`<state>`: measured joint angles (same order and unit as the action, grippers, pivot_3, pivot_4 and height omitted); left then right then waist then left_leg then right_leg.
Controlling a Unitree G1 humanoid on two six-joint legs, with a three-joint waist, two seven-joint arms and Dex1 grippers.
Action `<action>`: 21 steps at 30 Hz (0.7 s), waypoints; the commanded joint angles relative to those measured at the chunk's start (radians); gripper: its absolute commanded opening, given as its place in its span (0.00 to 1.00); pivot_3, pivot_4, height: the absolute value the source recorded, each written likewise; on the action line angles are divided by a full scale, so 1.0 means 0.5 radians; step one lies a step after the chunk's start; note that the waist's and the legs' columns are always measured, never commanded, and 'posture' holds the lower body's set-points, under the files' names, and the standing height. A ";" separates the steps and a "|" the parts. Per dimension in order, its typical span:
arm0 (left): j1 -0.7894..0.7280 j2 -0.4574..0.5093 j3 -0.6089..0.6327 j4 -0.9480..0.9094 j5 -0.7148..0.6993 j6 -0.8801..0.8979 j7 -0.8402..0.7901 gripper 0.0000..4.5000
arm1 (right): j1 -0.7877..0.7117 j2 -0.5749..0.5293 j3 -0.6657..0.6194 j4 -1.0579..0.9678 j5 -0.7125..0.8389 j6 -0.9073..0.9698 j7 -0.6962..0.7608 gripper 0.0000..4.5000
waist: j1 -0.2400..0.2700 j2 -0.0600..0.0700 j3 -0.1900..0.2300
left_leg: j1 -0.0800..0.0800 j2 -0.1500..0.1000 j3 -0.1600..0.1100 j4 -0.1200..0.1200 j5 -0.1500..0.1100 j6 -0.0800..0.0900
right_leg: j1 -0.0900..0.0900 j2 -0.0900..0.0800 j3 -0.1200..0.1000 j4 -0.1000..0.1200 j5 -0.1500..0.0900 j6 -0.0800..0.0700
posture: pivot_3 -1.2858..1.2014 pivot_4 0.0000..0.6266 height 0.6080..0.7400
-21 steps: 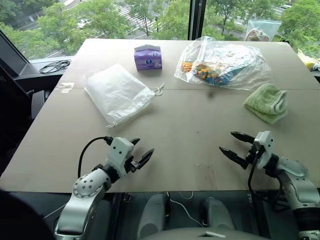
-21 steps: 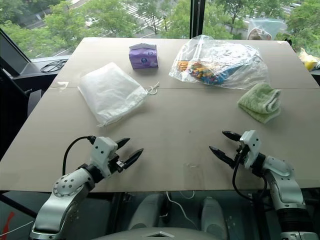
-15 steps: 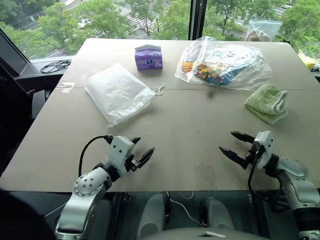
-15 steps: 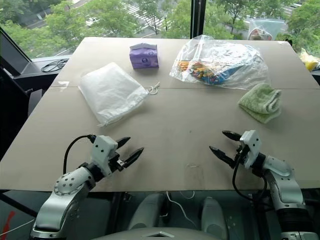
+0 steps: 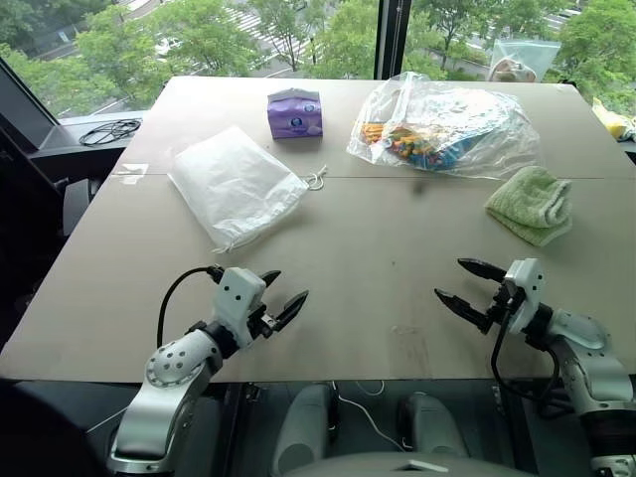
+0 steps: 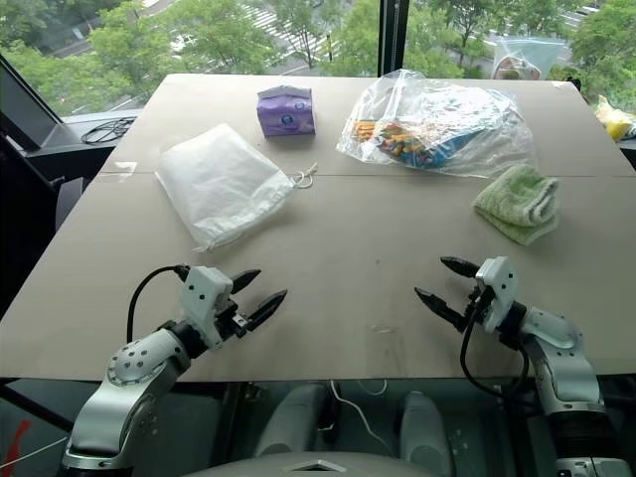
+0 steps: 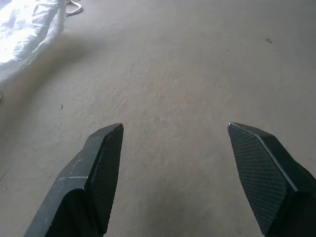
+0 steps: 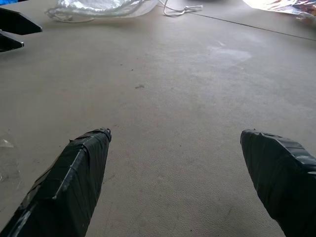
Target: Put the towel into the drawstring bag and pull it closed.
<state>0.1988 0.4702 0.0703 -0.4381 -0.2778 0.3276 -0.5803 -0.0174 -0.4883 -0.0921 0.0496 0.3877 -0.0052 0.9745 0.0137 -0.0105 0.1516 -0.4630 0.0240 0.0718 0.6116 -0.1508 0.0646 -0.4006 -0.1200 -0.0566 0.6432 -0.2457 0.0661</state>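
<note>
The towel (image 5: 530, 204) lies ahead of the right gripper (image 5: 467, 285), nearer than the left gripper (image 5: 282, 295); right open, left partly open, both empty.

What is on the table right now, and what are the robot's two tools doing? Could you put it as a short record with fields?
towel: light green, bunched, on the table's right side, untouched
drawstring bag: white, lying flat on the left side, cords at its mouth
purple pack: at the far side, beyond the bag
clear plastic bag: colourful items inside, beyond the towel
left tool: partly open, empty, over the table's near edge
right tool: open, empty, over the near edge
task state: not begun; towel outside the bag
</note>
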 commanded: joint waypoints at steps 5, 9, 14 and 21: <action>-0.049 0.009 0.046 0.038 0.021 -0.083 0.026 0.77 | 0.002 0.007 -0.016 -0.060 0.034 -0.035 0.018 1.00 | 0.000 0.000 0.000 | 0.000 0.000 0.000 0.000 0.000 0.000 | 0.000 0.000 0.000 0.000 0.000 0.000 | 0.52 0.24 1.00; -0.090 -0.001 0.057 0.100 0.091 -0.155 0.093 0.77 | 0.009 -0.003 0.011 -0.116 0.057 -0.060 0.090 1.00 | 0.000 0.000 0.000 | 0.000 0.000 0.000 0.000 0.000 0.000 | 0.000 0.000 0.000 0.000 0.000 0.000 | 0.52 0.24 1.00; -0.207 -0.036 0.108 0.225 0.239 -0.251 0.292 0.77 | 0.023 -0.015 0.071 -0.297 0.220 0.013 0.286 1.00 | 0.001 0.001 0.001 | 0.000 0.000 0.000 0.000 0.000 0.000 | 0.000 0.000 0.000 0.000 0.000 0.000 | 0.52 0.24 1.00; -0.358 -0.043 0.103 0.369 0.530 -0.416 0.538 0.77 | -0.052 0.014 0.107 -0.414 0.332 0.086 0.312 1.00 | 0.002 -0.001 0.001 | 0.000 0.000 0.000 0.000 0.000 0.000 | 0.000 -0.001 -0.001 0.000 0.000 0.000 | 0.52 0.24 1.00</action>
<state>0.0409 0.4333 0.1129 -0.2669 -0.0732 0.1737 -0.3547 -0.0299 -0.4831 -0.0353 -0.1128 0.5279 0.0346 1.1277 0.0146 -0.0108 0.1523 -0.4632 0.0239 0.0718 0.6113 -0.1508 0.0647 -0.4007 -0.1204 -0.0570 0.6430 -0.2456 0.0660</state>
